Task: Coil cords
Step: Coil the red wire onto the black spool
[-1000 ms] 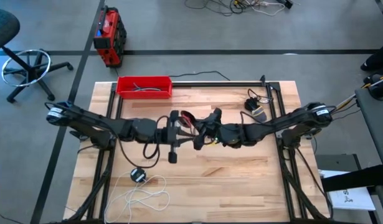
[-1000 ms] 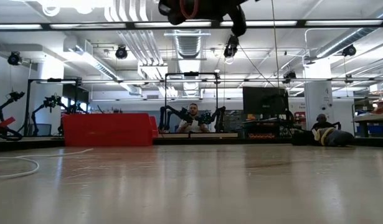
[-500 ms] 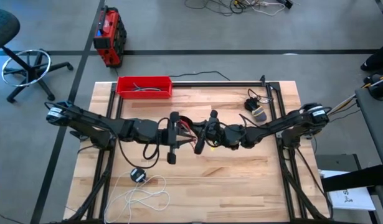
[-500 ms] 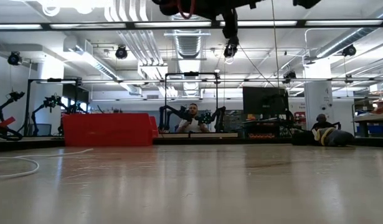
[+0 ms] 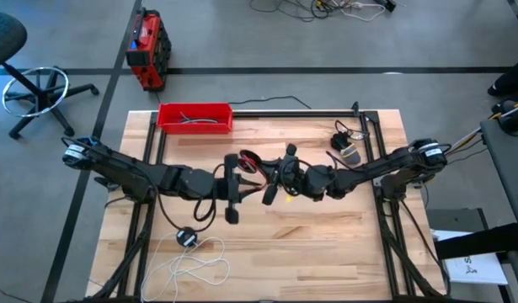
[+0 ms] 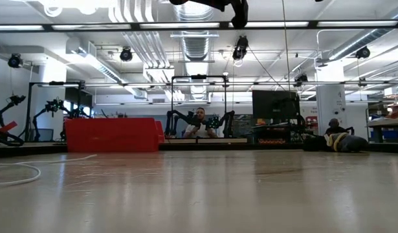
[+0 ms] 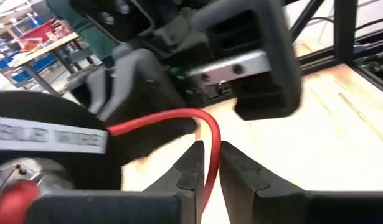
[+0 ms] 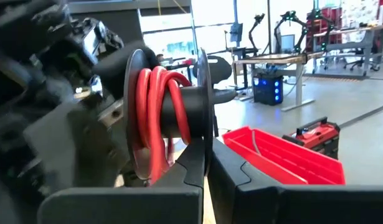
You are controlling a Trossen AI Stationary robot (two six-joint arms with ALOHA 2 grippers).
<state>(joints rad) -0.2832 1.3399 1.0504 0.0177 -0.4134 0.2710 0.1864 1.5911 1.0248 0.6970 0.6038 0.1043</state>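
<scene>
The red cord [image 5: 248, 158] is partly wound on a black spool with two disc flanges [image 8: 157, 118], held high above the table's middle. My right gripper [image 8: 205, 155] is shut on the spool, and my left gripper [image 7: 211, 155] is shut on the cord's free stretch just left of it. In the high view the two grippers [image 5: 252, 171] [image 5: 271, 175] nearly meet. The white cord [image 5: 200, 263] lies loose on the table's near left, beside its black disc [image 5: 185, 236]. My left gripper pinches a single strand of the red cord [image 7: 209, 167] between its two fingertips. The strand bends in an arc from the fingers toward the spool, clear of the table. My right gripper pinches the rim of one thin disc flange of the spool [image 8: 202, 140] between its two fingers. The spool stands on edge above the fingers with its hub level and red turns around it, lifted clear of the table.
A red tray [image 5: 195, 116] with dark cables sits at the far left of the table. A small dark device with a cable [image 5: 346, 145] lies at the far right. Black frame rails run along the table's sides. A person [image 6: 200, 123] sits in the room beyond.
Both grippers have gone up with the spool and the red cord; in the low view they have risen almost out of the picture's top. The white cord has stayed where it was.
</scene>
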